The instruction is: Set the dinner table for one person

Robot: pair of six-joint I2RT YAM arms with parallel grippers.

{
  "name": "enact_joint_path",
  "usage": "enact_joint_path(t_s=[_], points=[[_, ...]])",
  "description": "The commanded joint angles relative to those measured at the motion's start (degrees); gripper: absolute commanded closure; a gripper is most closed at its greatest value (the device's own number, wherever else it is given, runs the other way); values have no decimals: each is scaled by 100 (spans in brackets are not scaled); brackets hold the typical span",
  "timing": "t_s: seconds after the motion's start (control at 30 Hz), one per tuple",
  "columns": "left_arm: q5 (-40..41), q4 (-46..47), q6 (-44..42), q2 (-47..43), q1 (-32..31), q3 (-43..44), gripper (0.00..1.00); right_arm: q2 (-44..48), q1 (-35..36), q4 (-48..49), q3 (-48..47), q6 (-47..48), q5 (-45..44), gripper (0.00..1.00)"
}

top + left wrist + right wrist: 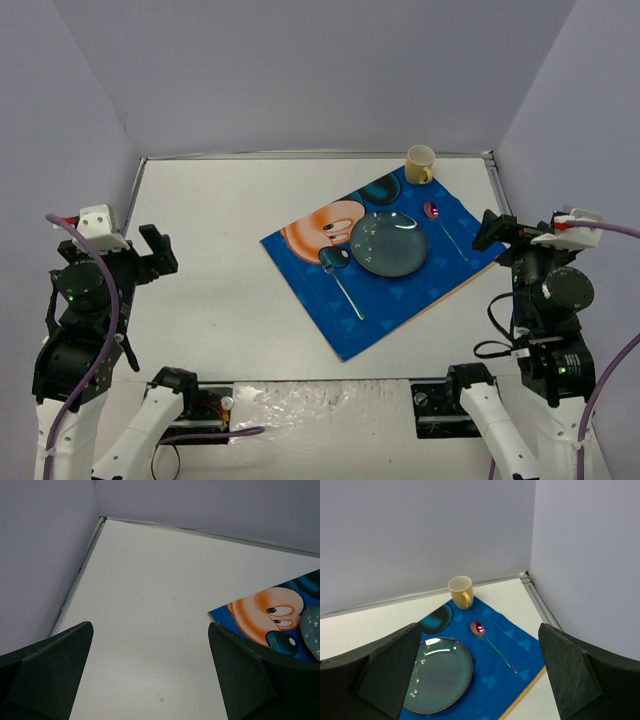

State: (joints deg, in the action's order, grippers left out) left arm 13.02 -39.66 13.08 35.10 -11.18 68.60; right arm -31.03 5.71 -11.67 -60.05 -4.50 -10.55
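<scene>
Left arm (85, 320): stands at the near left corner, with a purple cable looping along it
Right arm (552, 300): stands at the near right corner, also with a purple cable
Left tool (150, 629): hangs above the left side of the tabletop; its two dark fingers are spread wide, with nothing between them and nothing gripped
Right tool (479, 630): hangs by the right edge of the placemat, pointing across it; its fingers are spread wide and it grips nothing
Tabletop (220, 250): a large white rectangle with a thin metal rim, far bigger than everything on it; it runs from the arm bases to the far wall and carries the placemat on its right half
Placemat (395, 312): blue, printed with a cartoon mouse face; it lies flat and turned at an angle, one corner toward the arm bases
Utensil (346, 292): thin and metallic, on the placemat just left of the plate, handle toward the near side; its head lies over the dark print, so fork or spoon cannot be told
Plate (389, 244): round, with a dark teal glaze and pale specks, lying flat near the middle of the placemat
Spoon (447, 232): on the placemat just right of the plate and apart from it; its pink-purple bowl points toward the far side
Cup (420, 164): pale yellow and upright, at the far corner of the placemat beyond the spoon, handle turned toward the near side
Walls (300, 70): plain pale grey panels along the left, far and right sides of the tabletop
</scene>
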Motion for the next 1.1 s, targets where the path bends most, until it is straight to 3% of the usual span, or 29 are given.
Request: enact_joint_path(t_s=[0.0,0.2,0.57,1.07], points=[[545,260,-69,-438,28,-543,3,445,290,193,493,91,-809,0],[684,634,81,-724,28,-1514,3,861,413,200,1231,3,-1324,0],[620,1062,212,-713,28,-2152,3,2165,424,280,1843,-135,-1890,0],[703,1223,160,-619,28,-2280,3,2093,422,411,1928,-69,-1591,0]])
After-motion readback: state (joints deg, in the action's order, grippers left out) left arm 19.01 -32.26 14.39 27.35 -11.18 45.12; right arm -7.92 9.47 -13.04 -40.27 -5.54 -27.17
